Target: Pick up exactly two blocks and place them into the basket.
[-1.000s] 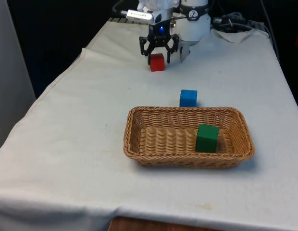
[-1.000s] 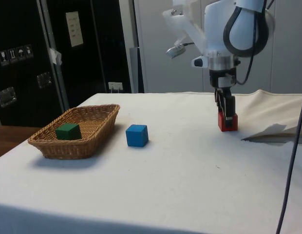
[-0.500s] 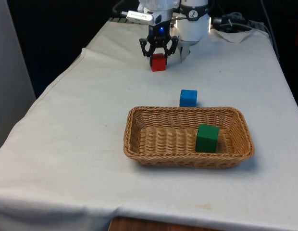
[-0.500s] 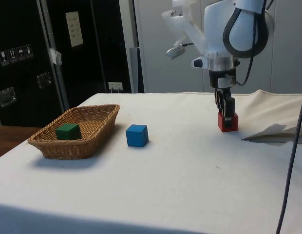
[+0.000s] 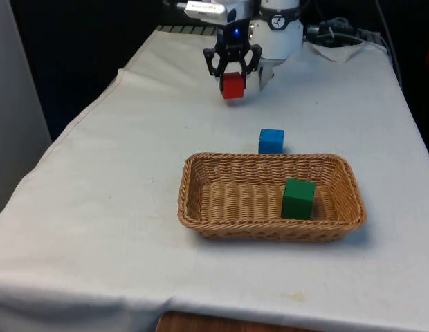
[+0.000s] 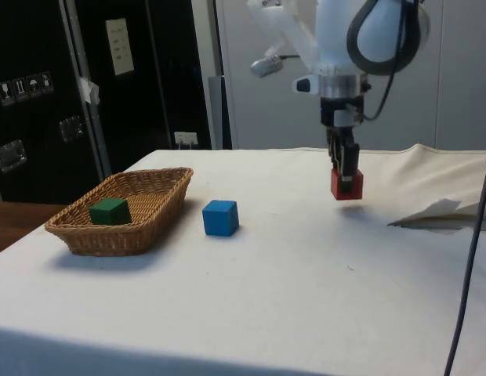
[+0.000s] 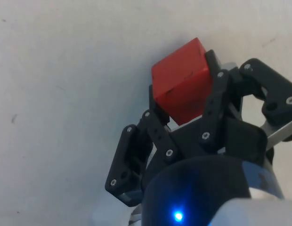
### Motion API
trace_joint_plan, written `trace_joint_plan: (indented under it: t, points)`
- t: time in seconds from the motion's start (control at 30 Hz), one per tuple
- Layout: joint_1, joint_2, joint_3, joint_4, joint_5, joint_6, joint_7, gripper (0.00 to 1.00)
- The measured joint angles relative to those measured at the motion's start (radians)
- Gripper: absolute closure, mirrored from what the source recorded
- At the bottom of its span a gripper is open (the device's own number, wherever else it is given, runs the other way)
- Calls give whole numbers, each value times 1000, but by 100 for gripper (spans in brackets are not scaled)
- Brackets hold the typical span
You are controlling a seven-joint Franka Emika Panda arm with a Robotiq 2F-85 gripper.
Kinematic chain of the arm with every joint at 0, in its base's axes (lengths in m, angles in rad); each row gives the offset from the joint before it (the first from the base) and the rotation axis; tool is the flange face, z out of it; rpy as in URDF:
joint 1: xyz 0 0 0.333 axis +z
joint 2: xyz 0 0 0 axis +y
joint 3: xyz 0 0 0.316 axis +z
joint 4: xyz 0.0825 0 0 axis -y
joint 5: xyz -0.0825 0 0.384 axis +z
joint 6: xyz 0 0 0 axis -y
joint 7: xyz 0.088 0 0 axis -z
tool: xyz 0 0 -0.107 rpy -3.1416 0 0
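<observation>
White cloth covers the worktop [image 5: 97,207] I'm running. My black two-finger claw [image 5: 232,77] is clamped on a small red cube block [image 5: 233,85], one finger on each side face; the side view shows that block [image 6: 346,184] hanging clear of the cloth with its shadow underneath, near the far end of the worktop. In the wrist view I see the red cube [image 7: 181,82] pinched between the black fingers [image 7: 219,101], sitting slightly tilted against the pale cloth. A small blue cube block [image 5: 271,140] rests on the cloth just beside the far rim of an oblong woven wicker basket [image 5: 201,173], not touching as far as I can tell. A small green cube block [image 5: 298,198] sits inside that basket, toward the front view's right. Dark cabinets stand behind the basket [image 6: 149,211] in the side view.
</observation>
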Motion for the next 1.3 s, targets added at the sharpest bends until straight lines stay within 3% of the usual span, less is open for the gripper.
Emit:
trace_joint_plan:
  t: [0.2,0.8,1.3]
  points:
    - [0,-25,19,54,0,-70,10,98]
    - [0,-27,66,200,18,-194,21,98]
    - [0,15,113,367,60,-306,21,98]
